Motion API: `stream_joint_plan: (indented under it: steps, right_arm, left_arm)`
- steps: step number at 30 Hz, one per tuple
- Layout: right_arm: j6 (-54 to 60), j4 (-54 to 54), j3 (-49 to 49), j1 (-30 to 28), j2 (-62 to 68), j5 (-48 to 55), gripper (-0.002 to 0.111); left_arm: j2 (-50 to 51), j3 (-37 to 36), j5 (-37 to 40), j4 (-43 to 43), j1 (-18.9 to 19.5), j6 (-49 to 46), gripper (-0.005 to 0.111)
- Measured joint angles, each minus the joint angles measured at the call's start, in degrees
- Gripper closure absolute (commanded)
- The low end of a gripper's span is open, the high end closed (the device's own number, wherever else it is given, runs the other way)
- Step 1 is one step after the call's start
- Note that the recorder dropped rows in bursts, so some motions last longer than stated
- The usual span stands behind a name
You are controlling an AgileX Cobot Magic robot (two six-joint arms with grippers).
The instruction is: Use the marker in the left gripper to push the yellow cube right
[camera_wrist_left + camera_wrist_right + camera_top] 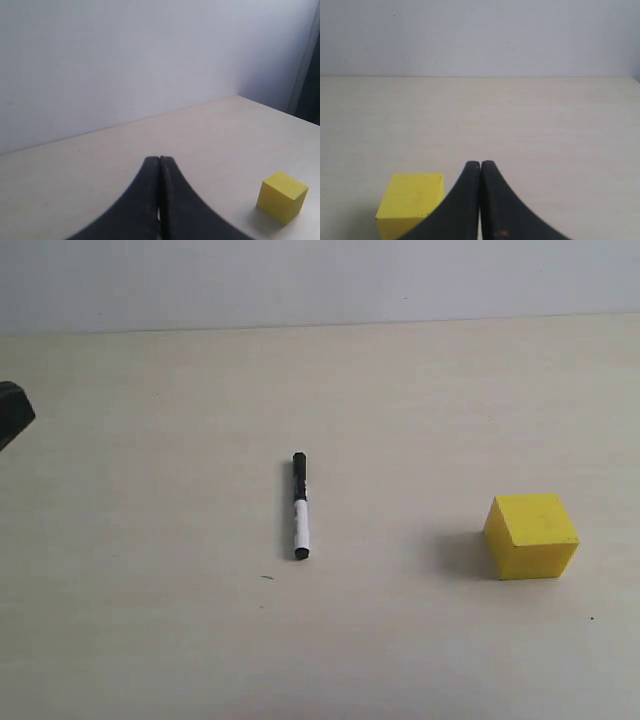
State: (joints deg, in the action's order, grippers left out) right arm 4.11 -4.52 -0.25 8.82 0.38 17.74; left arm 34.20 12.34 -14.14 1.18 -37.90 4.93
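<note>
The marker (300,506) lies flat on the pale table near the middle, black cap toward the far side, held by nothing. To its right sits the yellow cube (531,535), also visible in the left wrist view (282,196) and the right wrist view (411,205). My left gripper (159,160) is shut with nothing between its fingers; only a black piece of it (14,412) shows at the exterior view's left edge, far from the marker. In its wrist view my right gripper (480,163) is shut and empty, close beside the cube; the exterior view does not show it.
The pale wooden table (150,640) runs back to a plain white wall (320,280). A dark vertical edge (310,75) stands beyond the table's corner in the left wrist view.
</note>
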Motion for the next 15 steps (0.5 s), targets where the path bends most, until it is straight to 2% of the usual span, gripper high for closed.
stream_joint_plan:
  steps: [15]
  right_arm:
    - [0.00, 0.00, 0.00, 0.00, 0.00, 0.00, 0.108]
  left_arm:
    - [-1.19, 0.01, 0.00, 0.00, 0.00, 0.00, 0.107]
